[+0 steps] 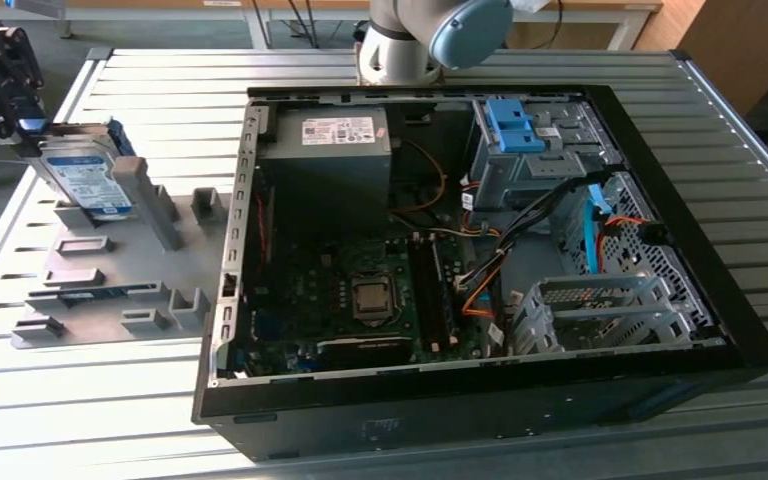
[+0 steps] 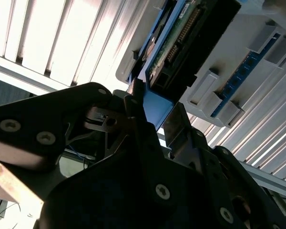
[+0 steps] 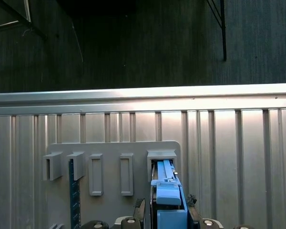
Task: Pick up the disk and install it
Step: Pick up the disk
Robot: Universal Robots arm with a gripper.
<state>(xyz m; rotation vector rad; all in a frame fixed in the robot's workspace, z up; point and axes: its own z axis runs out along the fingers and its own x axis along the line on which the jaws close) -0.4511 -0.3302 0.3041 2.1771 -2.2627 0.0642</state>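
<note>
The disk stands on edge in a slot of the grey fixture plate at the exterior view's left, its white-and-blue label facing the camera. My black gripper sits at its upper end. In the second wrist view the fingers flank the disk's blue rail, and its green circuit-board side shows beyond them. The first wrist view looks down the blue rail, with the gripper part open around it.
The open computer case lies on the slatted metal table at the exterior view's right. It holds a power-supply box, a grey bay with blue brackets and a metal cage. A blue stick sits in the fixture.
</note>
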